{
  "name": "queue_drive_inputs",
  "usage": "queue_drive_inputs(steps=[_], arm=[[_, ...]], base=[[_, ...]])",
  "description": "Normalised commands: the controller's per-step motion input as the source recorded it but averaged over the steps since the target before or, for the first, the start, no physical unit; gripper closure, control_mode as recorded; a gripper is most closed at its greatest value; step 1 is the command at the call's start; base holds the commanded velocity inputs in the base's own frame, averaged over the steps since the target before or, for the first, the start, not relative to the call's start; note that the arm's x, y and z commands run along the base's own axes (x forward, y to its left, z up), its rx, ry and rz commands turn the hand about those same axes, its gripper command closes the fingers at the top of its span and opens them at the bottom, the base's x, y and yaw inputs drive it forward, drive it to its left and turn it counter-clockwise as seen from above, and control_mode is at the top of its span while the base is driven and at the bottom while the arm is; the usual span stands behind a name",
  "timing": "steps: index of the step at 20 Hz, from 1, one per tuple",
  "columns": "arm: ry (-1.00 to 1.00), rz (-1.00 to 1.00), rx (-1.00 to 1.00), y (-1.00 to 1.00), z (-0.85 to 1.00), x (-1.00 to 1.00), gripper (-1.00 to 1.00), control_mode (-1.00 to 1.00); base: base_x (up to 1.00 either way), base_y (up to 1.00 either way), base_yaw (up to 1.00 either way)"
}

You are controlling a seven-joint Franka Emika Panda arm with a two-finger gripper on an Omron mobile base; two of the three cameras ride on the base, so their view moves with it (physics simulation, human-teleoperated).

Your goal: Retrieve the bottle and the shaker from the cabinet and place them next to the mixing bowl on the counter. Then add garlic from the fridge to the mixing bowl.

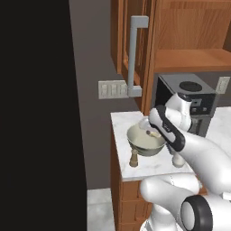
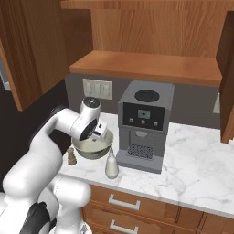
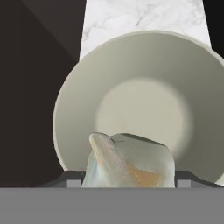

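garlic point(image 3: 129, 162) pinched in the gripper point(image 3: 129, 175) above the mixing bowl point(image 3: 144, 65), bottle point(image 2: 111, 165) beside in right base view

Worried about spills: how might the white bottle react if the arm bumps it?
The bottle looks tall and narrow-necked on a small base, so it would probably tip rather than slide. Standing on smooth marble counter, it might also skid or roll afterwards.
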Motion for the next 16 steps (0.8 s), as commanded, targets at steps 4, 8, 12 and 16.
queue_drive_inputs(steps=[4,8,12,16], arm=[[0.00,-0.05,0.00,0.15,-0.02,0.12,1.00,-1.00],[0.00,-0.04,0.00,0.03,-0.14,0.11,1.00,-1.00],[0.00,-0.03,0.00,0.00,-0.21,0.16,1.00,-1.00],[0.00,-0.03,0.00,0.00,-0.16,0.20,1.00,-1.00]], base=[[0.00,0.00,0.00],[0.00,0.00,0.00],[0.00,0.00,0.00],[0.00,0.00,0.00]])
